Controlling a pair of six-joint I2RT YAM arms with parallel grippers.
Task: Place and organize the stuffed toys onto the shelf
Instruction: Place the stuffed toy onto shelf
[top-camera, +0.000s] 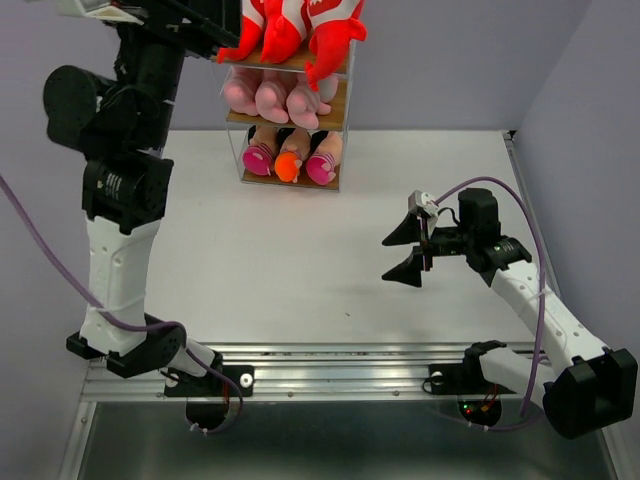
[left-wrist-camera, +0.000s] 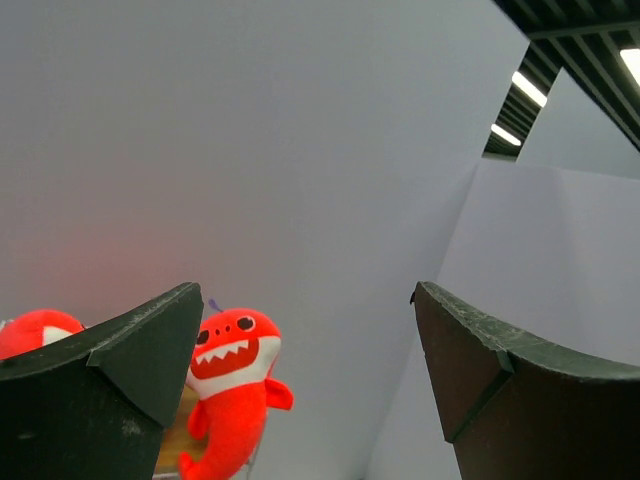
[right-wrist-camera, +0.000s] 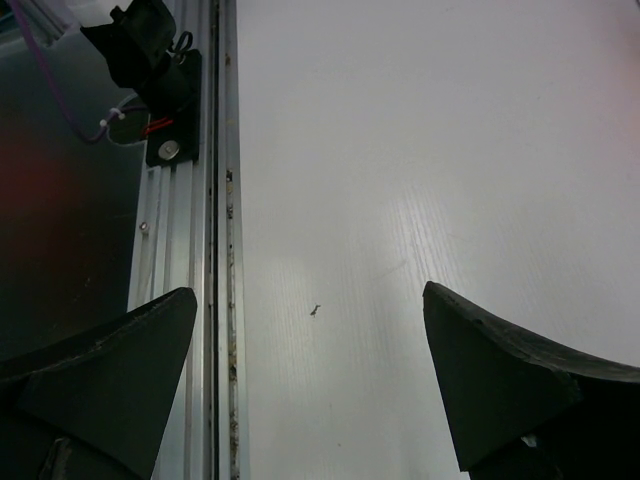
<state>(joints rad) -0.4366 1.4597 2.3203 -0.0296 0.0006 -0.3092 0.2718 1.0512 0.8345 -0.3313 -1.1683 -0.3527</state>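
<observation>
The shelf (top-camera: 341, 98), three light wooden tiers in a clear plastic frame, stands at your 12 o'clock on the far edge of the white table (top-camera: 300, 270). The top tier holds three red sharks (top-camera: 290, 25), the rightmost drooping past the board's front edge. The middle tier holds three pink plush animals (top-camera: 272, 98), side by side. The bottom tier holds three dolls (top-camera: 290, 160) in pink and orange. Your left gripper (left-wrist-camera: 307, 295) is raised at 11 o'clock near the top tier, with its jaws spread wide and nothing between them. Its wrist view shows one toothy shark upright past the left finger. Your right gripper (top-camera: 397, 253) hangs at 3 o'clock over the table, well apart from the shelf, fingers released and holding nothing.
</observation>
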